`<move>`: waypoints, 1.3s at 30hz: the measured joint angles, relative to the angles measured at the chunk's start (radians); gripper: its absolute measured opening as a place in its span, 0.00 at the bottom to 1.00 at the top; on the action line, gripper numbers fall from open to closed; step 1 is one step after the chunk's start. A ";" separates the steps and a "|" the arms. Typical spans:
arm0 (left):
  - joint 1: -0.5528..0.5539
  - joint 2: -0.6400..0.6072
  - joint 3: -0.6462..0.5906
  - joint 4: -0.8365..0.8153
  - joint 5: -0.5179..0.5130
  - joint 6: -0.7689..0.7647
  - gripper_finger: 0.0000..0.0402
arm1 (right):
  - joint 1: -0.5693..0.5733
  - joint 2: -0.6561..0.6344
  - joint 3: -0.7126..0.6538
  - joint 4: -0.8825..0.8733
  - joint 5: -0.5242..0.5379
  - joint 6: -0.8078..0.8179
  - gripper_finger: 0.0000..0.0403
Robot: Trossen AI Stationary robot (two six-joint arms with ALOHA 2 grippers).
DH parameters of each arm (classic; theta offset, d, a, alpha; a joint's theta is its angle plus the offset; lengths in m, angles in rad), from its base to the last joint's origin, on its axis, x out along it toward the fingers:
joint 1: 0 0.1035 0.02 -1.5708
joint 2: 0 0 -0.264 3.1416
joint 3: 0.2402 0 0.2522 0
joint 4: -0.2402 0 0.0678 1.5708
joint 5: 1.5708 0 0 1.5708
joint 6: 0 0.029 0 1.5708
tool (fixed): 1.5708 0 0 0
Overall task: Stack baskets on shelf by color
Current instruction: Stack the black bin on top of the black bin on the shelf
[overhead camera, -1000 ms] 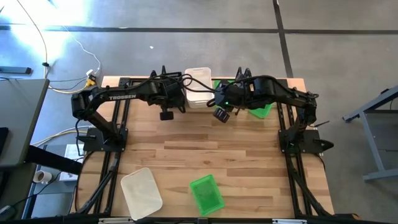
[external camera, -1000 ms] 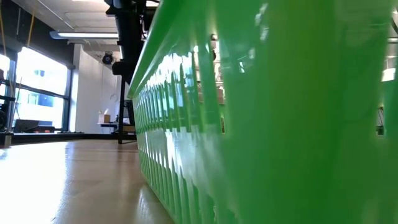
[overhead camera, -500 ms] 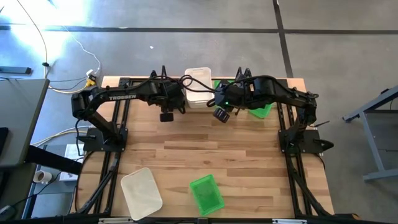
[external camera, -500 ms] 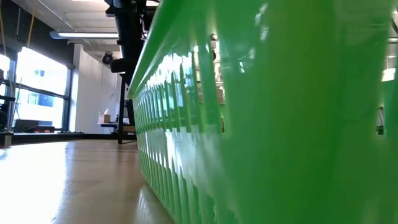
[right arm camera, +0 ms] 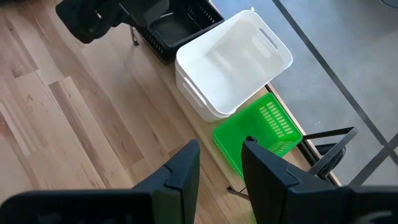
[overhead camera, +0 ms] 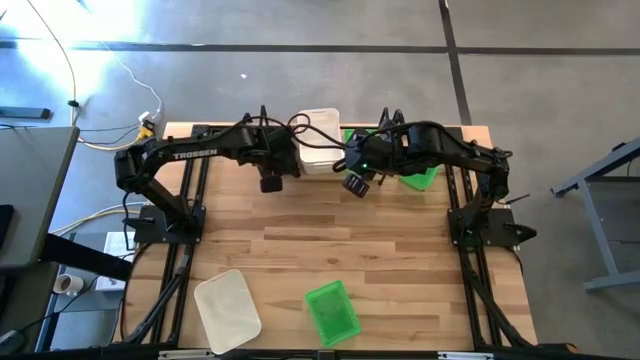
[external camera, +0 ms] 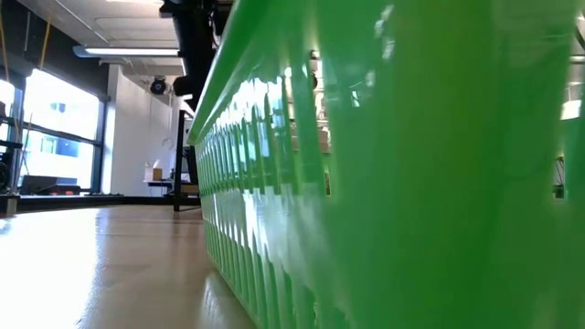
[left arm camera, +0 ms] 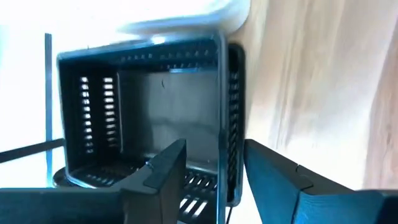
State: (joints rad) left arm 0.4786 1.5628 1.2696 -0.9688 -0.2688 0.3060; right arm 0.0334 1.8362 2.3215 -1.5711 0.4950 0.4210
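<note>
A pale wooden table (overhead camera: 330, 250) stands on a grey concrete floor, with both dark arms reaching toward its far edge.

The left gripper (left arm camera: 214, 180) hangs over the rim of a black basket (left arm camera: 149, 106) on the shelf, its fingers spread to either side of the basket's slotted wall without pinching it; the basket is empty. The right gripper (right arm camera: 221, 168) hovers high up, well to the right of it, with its fingers parted and nothing between them, above the table edge near a green basket (right arm camera: 264, 134) on the shelf.

From these outward: between the black and green baskets sits one white basket (right arm camera: 236, 62), touching both, also empty. The thin black rods of the shelf (right arm camera: 329, 149) show past the green one.

Well apart, at the table's near edge, lie two more baskets: one white (overhead camera: 227, 310) and one green (overhead camera: 331, 311), near each other, both empty. In all, five baskets can be counted: one black, two white, two green.
</note>
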 joint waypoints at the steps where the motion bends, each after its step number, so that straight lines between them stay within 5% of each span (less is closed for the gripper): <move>1: 0.000 -0.003 0.008 0.000 0.000 0.000 0.37 | 0.000 0.000 0.000 0.000 0.000 0.000 0.26; 27: 0.031 0.102 0.047 0.045 -0.040 -0.108 0.33 | 0.000 0.000 0.000 0.000 -0.001 0.000 0.26; 39: -0.026 -0.048 0.048 -0.056 0.087 -0.232 0.33 | 0.002 0.000 0.000 0.000 -0.108 0.052 0.26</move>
State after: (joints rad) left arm 0.4521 1.5152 1.3174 -1.0248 -0.1818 0.0738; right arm 0.0350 1.8362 2.3215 -1.5708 0.3866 0.4726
